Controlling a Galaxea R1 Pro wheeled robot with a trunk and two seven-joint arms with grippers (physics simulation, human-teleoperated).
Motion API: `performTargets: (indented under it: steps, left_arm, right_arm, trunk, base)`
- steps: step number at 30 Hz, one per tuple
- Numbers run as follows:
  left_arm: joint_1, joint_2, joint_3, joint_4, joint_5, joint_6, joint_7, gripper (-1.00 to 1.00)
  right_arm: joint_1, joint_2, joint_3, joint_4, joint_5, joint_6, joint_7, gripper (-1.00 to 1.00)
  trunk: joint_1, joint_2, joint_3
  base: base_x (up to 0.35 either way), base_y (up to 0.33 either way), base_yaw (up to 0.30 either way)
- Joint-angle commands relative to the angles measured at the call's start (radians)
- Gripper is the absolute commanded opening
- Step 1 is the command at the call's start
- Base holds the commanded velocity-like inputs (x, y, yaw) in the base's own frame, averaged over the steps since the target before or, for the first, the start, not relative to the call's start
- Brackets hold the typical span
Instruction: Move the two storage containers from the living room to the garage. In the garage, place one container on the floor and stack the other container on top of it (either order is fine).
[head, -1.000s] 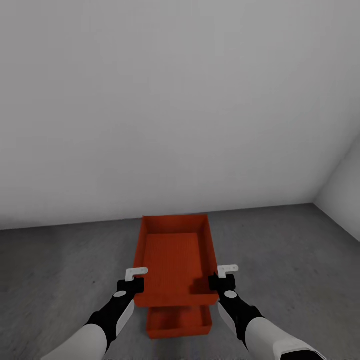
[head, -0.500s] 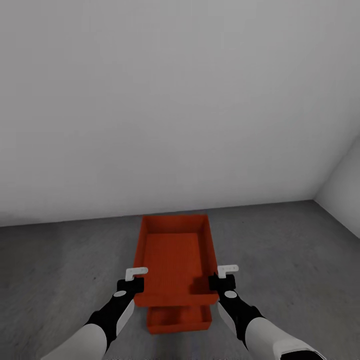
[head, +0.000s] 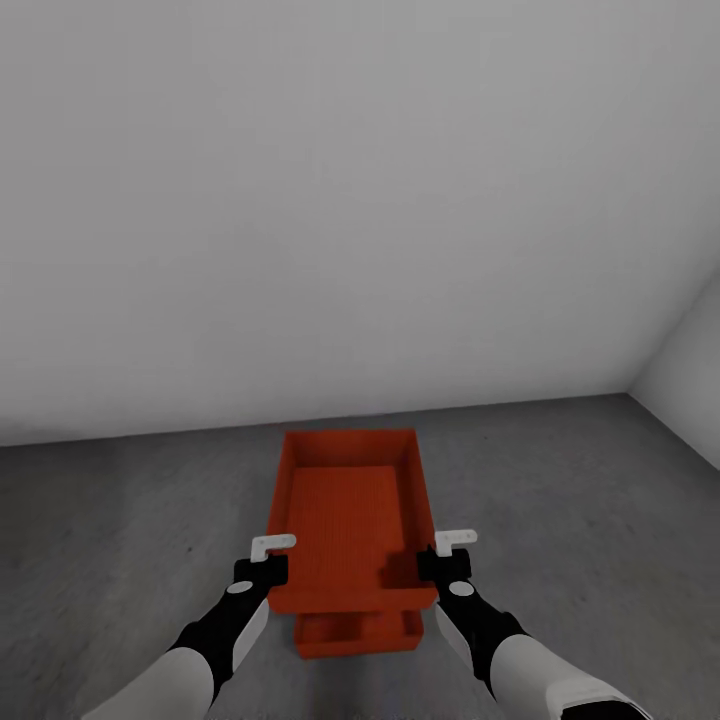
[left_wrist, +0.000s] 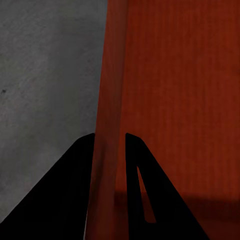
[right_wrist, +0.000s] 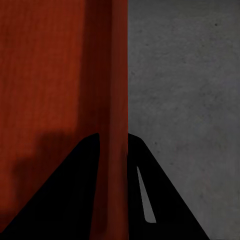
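Left end effector (head: 262, 560) and right end effector (head: 444, 555) pinch the upper container's (head: 348, 510) side walls, apparently above the lower container (head: 355, 635), bottom centre, on the floor (head: 120, 520).

Through the left wrist camera I see my left gripper (left_wrist: 109, 150) pinched onto the thin side wall of an orange-red bin (left_wrist: 180, 90). The 2 black fingers (left_wrist: 70, 190) sit 1 on each side of that wall, 1 outside over the floor, the other inside the bin. The wall runs straight away from the camera between them. The bin's ribbed bottom lies past the inner finger. Beyond the outer finger is grey, speckled concrete floor (left_wrist: 45, 75).
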Motion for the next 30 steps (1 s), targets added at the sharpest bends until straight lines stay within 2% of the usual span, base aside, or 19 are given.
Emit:
performTargets:
  steps: [1,11,30]
  left_arm:
    - [-0.001,0.036,0.011,-0.003,-0.014,-0.052,0.016,-1.00]
    - [-0.001,0.035,0.011,-0.003,-0.014,-0.052,0.016,-1.00]
    - [-0.001,0.035,0.011,-0.002,-0.014,-0.052,0.016,-1.00]
  right_arm:
    - [0.000,-0.012,-0.009,0.004,-0.003,-0.002,-0.009,-1.00]
    - [-0.001,-0.011,-0.009,0.004,-0.003,-0.002,-0.009,-1.00]
    - [-0.001,-0.011,-0.009,0.004,-0.003,-0.001,-0.009,-1.00]
  trunk:
    - [0.000,-0.001,-0.003]
    - [0.000,-0.001,-0.016]
    - [0.000,-0.001,-0.018]
  base:
    - [0.000,0.000,0.000]
    - [0.000,0.000,0.000]
    - [0.000,0.000,0.000]
